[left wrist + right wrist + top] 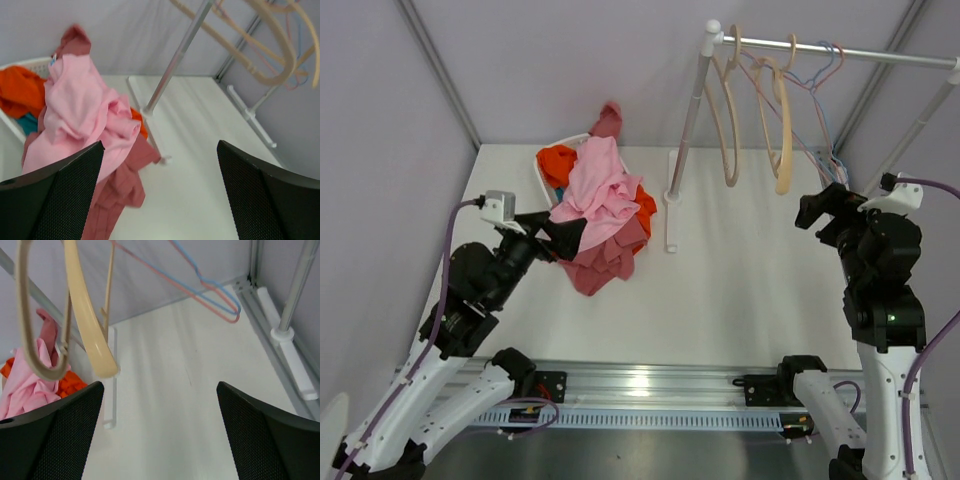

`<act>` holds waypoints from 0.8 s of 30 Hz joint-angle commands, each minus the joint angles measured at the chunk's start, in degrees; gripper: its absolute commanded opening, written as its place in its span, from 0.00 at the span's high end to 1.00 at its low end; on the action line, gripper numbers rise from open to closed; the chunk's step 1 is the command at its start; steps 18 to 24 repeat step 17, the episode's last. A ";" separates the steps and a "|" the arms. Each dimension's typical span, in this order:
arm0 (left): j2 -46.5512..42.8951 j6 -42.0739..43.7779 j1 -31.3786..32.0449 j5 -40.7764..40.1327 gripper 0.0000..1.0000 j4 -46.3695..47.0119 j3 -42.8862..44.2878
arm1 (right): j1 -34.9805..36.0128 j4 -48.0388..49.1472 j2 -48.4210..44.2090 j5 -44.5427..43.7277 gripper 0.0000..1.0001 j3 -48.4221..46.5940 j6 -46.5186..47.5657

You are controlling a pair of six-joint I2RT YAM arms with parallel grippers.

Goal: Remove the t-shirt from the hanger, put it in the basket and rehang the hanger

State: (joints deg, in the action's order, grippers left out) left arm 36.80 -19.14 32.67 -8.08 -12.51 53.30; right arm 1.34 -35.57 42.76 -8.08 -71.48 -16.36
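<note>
Both claws stand spread and empty: the left gripper [558,232] beside the clothes pile [605,265], the right gripper [820,212] over the worktop's [740,290] right edge. The pink t-shirt [598,190] lies atop that pile near the far-left corner. Bare hangers [730,110] hang on the far rail [840,52].

Robotics lab test cell. Enclosed by plain grey panels [380,150] on metal framing [440,80]; white table [750,290] ahead of the fingers [50,200], aluminium mounting rail [650,380] behind them.
</note>
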 commanded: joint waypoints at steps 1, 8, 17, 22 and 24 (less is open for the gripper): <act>-5.66 -1.69 1.00 -1.59 0.01 -3.48 -5.30 | 0.33 0.76 -5.38 3.50 0.01 5.03 -2.36; -11.03 -2.13 1.08 -1.86 0.00 -9.19 -9.61 | 0.32 -1.43 -10.33 5.34 0.00 7.93 -1.83; -12.98 -2.40 1.00 -1.50 0.01 -9.37 -12.08 | 0.32 -1.96 -12.18 6.84 0.01 10.49 -1.83; -12.98 -2.40 1.00 -1.50 0.01 -9.37 -12.08 | 0.32 -1.96 -12.18 6.84 0.01 10.49 -1.83; -12.98 -2.40 1.00 -1.50 0.01 -9.37 -12.08 | 0.32 -1.96 -12.18 6.84 0.01 10.49 -1.83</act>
